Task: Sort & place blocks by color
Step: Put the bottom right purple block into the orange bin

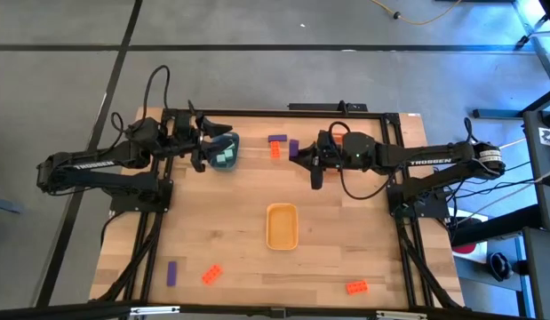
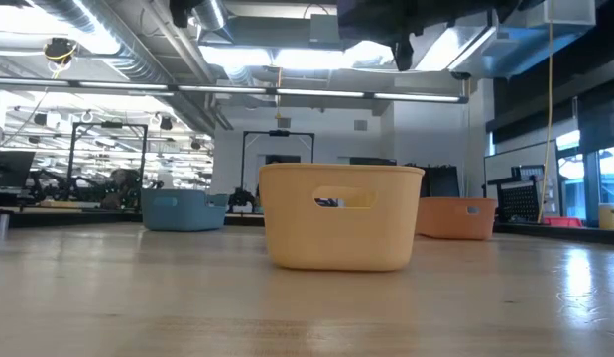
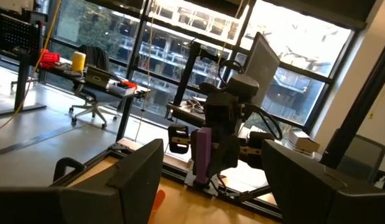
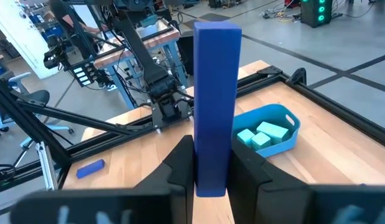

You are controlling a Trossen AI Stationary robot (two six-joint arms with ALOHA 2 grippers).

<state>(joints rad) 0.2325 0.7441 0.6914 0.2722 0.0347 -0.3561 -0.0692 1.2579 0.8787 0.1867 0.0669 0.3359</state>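
Note:
My right gripper (image 1: 298, 149) is over the far middle of the table, shut on a purple block (image 4: 216, 99). Beside it on the table lie another purple block (image 1: 277, 139) and an orange-red block (image 1: 275, 151). My left gripper (image 1: 206, 142) hovers open by the blue tray (image 1: 223, 153), which holds mint-green blocks (image 4: 262, 134). Near the front edge lie a purple block (image 1: 171, 273) and two orange-red blocks (image 1: 212, 274) (image 1: 355, 286). In the left wrist view the held purple block (image 3: 203, 152) shows in the right gripper beyond my open left fingers (image 3: 139, 177). My right gripper pinches the purple block between its two fingers (image 4: 183, 165) at one end (image 4: 211, 177). The rest of the block sticks out lengthwise past the fingertips. The fingers point toward the table's left side. The block is lifted clear of the table.
The yellow tray (image 1: 282, 227) sits in the middle of the table and stands in the centre of the low view (image 2: 338, 230). The orange tray (image 2: 455, 218) stands at the far right, under my right arm (image 1: 344, 137). A black frame runs along the table's edges. Bare wood lies between the yellow tray and the far blocks.

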